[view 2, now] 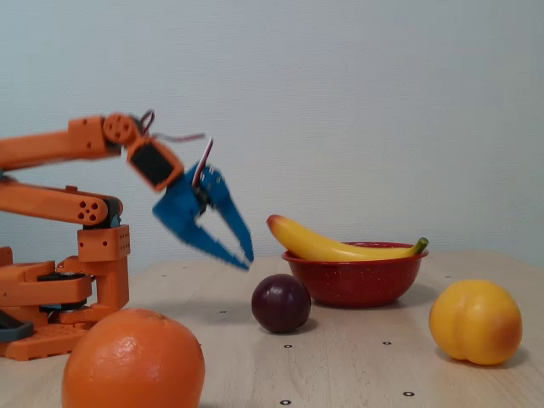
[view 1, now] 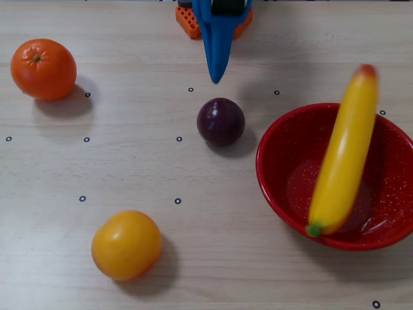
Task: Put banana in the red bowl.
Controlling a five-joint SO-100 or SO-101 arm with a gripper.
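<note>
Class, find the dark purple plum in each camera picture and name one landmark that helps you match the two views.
Overhead view: the plum sits near the centre, left of the red bowl.
Fixed view: the plum sits low, centre, left of and nearer than the red bowl.
Shared landmark: the banana lying in the bowl.
</note>
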